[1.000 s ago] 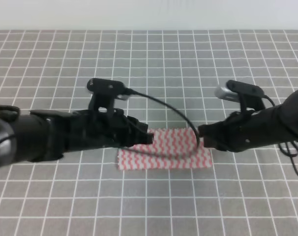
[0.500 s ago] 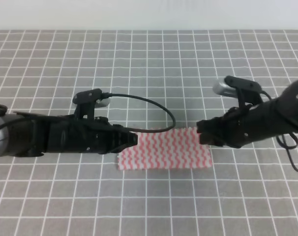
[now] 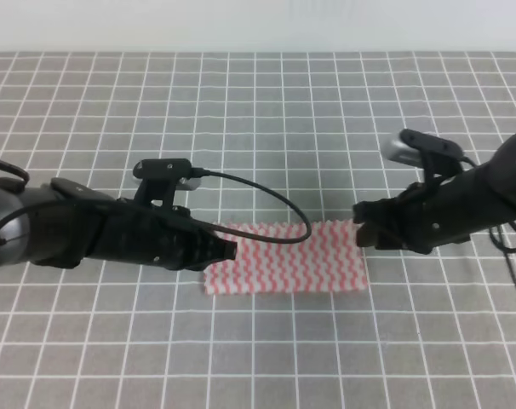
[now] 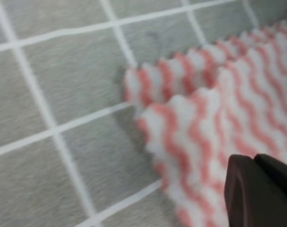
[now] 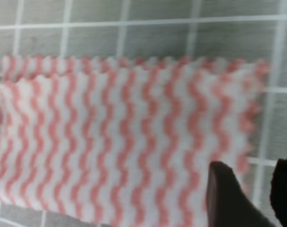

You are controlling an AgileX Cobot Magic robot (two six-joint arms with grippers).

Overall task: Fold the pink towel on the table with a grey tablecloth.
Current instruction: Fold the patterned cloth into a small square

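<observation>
exterior high view, largest first: table with a grey tablecloth [image 3: 266, 111] fills the frame, white grid lines all over. two black arms come in from left and right edges at mid height.

pink towel [image 3: 285, 266] lies flat just below frame centre, already doubled into a wide strip. long axis runs left-right across the frame. left wrist view shows two layers at the corner, upper layer set back a little from the lower one, so edges aren't perfectly flush.

left gripper [image 3: 228, 250] sits at the strip's left short end, tip touching or just over the edge, can't tell which. its cable loops over the towel's upper edge. two dark fingers show close together in the lower right of the left wrist view, nothing pinched there; can't tell if the jaws are parted or closed.

right gripper [image 3: 361, 233] sits at the upper right corner of the strip. right wrist view shows two dark fingers with a gap between, jaws parted, no cloth in them, left finger over the towel edge.

judgement: both arms about equally near, one at each short end. next fold likely end-to-end along the long axis.

no containers in view.
</observation>
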